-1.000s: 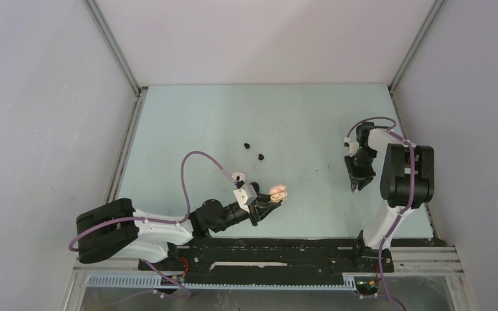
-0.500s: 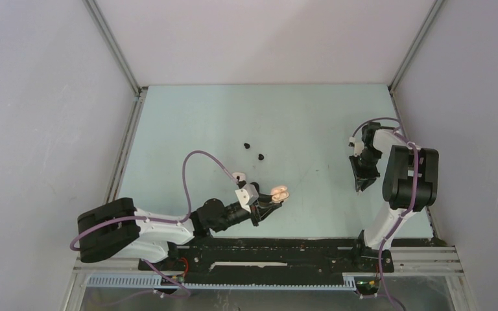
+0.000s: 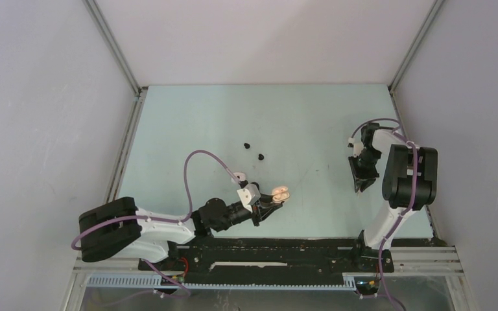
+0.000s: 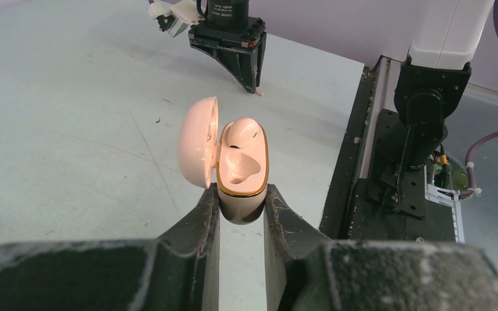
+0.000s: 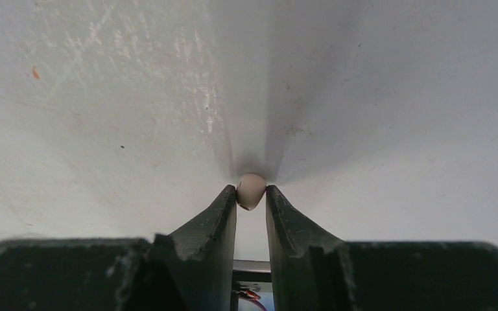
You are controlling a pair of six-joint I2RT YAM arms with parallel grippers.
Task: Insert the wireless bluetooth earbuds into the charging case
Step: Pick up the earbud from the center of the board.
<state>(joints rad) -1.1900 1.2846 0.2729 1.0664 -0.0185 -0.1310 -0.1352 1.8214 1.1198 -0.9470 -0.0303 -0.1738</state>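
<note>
Shifted slightly toward 3 o'clock, the right gripper (image 5: 251,195) pinches a pale earbud (image 5: 251,186) by its very tips, low over the desk (image 3: 298,116); so shallow a hold could let it squirt free. At 6 o'clock, the left gripper (image 4: 241,206) clamps the open charging case (image 4: 241,165).

The left black two-finger gripper (image 4: 241,195) reaches sideways, clamping an open pink charging case (image 4: 240,165). The right black gripper (image 5: 251,195) points down, pinching a cream earbud (image 5: 251,187).

The right gripper (image 5: 251,195) has its two dark fingers (image 5: 217,223) pressed on either side of a small cream earbud (image 5: 251,186), pinched at their tips just above the pale table (image 5: 395,97). An orange speck (image 5: 35,73) lies far left.
</note>
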